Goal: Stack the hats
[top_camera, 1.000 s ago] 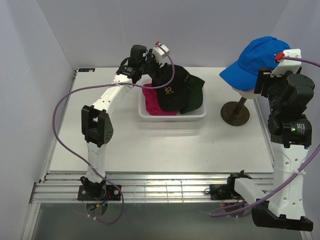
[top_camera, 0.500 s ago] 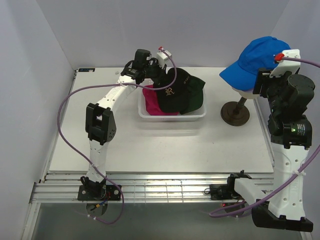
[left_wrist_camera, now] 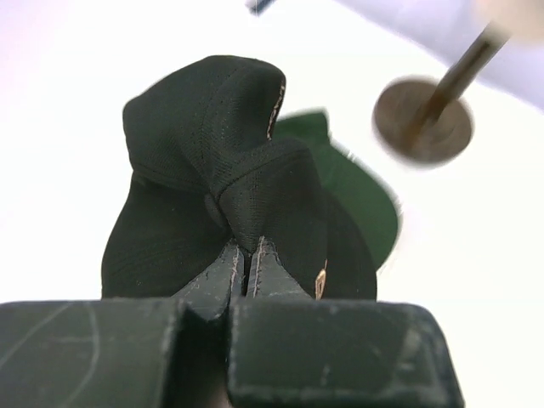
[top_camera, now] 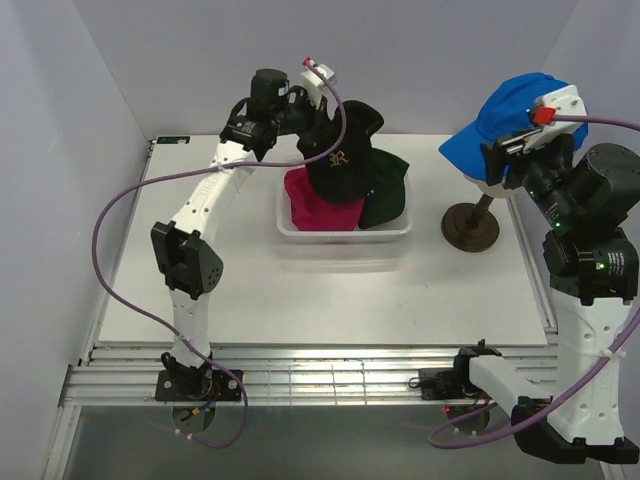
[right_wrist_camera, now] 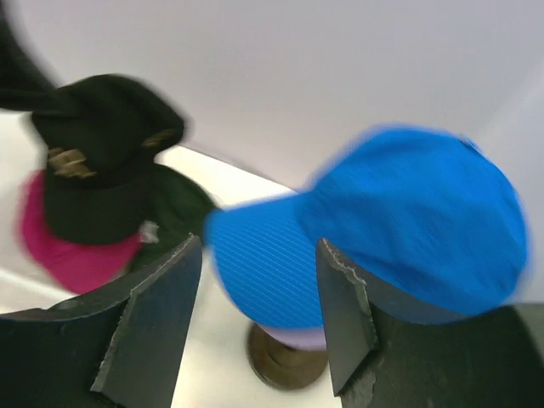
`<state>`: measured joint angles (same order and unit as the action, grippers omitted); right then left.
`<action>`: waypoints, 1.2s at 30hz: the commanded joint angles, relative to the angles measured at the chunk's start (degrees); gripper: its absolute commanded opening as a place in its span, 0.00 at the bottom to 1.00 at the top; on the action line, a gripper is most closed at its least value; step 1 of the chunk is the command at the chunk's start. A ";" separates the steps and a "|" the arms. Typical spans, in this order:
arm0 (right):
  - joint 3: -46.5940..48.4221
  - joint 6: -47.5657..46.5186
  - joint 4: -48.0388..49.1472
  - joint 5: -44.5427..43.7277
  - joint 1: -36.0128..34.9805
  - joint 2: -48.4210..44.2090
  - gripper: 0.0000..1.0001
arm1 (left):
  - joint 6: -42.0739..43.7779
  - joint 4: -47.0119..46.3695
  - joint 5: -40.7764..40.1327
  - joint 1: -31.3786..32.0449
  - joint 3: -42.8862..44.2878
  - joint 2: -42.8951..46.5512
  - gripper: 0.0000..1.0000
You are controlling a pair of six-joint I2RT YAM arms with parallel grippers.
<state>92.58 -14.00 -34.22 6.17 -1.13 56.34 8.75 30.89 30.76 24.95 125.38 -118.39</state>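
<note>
My left gripper (top_camera: 322,105) (left_wrist_camera: 245,246) is shut on the crown fabric of the black cap with the gold emblem (top_camera: 340,160) (left_wrist_camera: 204,144), which hangs lifted above the basket. The magenta cap (top_camera: 308,205) (right_wrist_camera: 72,255) and the dark green cap (top_camera: 388,195) (left_wrist_camera: 357,187) lie in the basket below it. The bright blue cap (top_camera: 505,112) (right_wrist_camera: 408,221) sits on the mannequin head at the right. My right gripper (top_camera: 500,160) (right_wrist_camera: 257,246) is open beside the blue cap, whose brim shows between the fingers.
The white basket (top_camera: 345,232) stands at the table's back middle. The mannequin's brown stand base (top_camera: 471,225) (left_wrist_camera: 422,119) rests right of the basket. White walls close the back and both sides.
My left gripper has shut on the black cap and raised it off the pile in the basket. The right gripper has swung left, nearer the blue cap's brim.
</note>
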 commanded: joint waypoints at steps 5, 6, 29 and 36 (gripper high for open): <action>4.55 -11.91 9.68 8.09 -20.73 6.07 0.59 | -5.15 6.98 1.41 0.10 12.51 11.33 0.00; 0.98 -14.28 11.96 6.06 -23.20 5.54 0.58 | -5.67 7.51 0.88 0.10 13.91 12.12 0.00; -52.59 -83.28 75.45 -9.69 -46.86 -6.86 0.74 | -11.48 12.26 4.74 0.01 15.94 18.54 0.00; -50.13 -91.73 71.74 -11.18 -46.86 -3.69 0.77 | -11.66 11.82 5.28 0.01 17.61 17.49 0.00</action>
<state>38.85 -98.83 35.97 -2.52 -47.72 52.45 -2.59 43.59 35.29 24.93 141.08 -101.93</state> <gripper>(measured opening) 0.770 0.036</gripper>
